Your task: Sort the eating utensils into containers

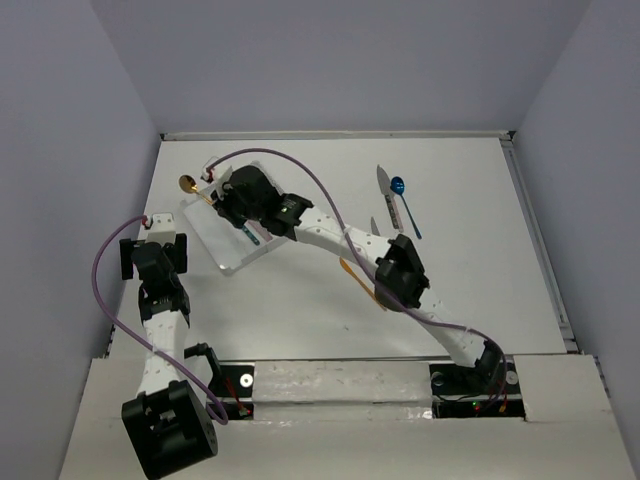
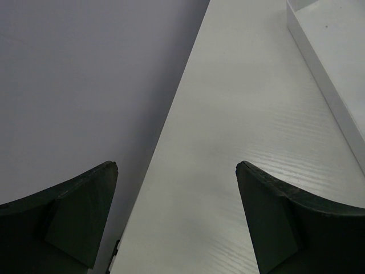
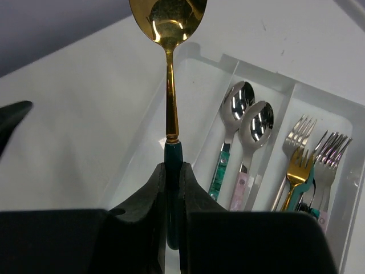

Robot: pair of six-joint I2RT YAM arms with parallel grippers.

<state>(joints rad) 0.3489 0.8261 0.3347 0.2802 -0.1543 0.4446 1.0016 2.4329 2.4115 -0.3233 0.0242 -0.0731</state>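
Right gripper (image 3: 173, 171) is clamped on the teal handle of the gold spoon (image 3: 168, 20), jaws pinched tight on it, bowl pointing away from the wrist. From the top view the spoon sits at the far-left corner of the clear tray (image 1: 215, 242), bowl sticking out past the tray's end over the table (image 1: 480, 280). Can't tell from either view whether it is over the outer compartment or just beside the tray wall.

Tray contents: two silver spoons (image 3: 239, 97) in the middle compartment, teal and pink handles; forks (image 3: 299, 137), silver and gold, in the next one.

Left gripper (image 2: 177, 217) has fingers wide apart, nothing between them, over bare table next to the side wall.

Loose on the table, right of the tray: blue spoon (image 1: 398, 186), silver knife (image 1: 385, 180) just beside it, orange utensil (image 1: 352, 272) partly under the right arm.
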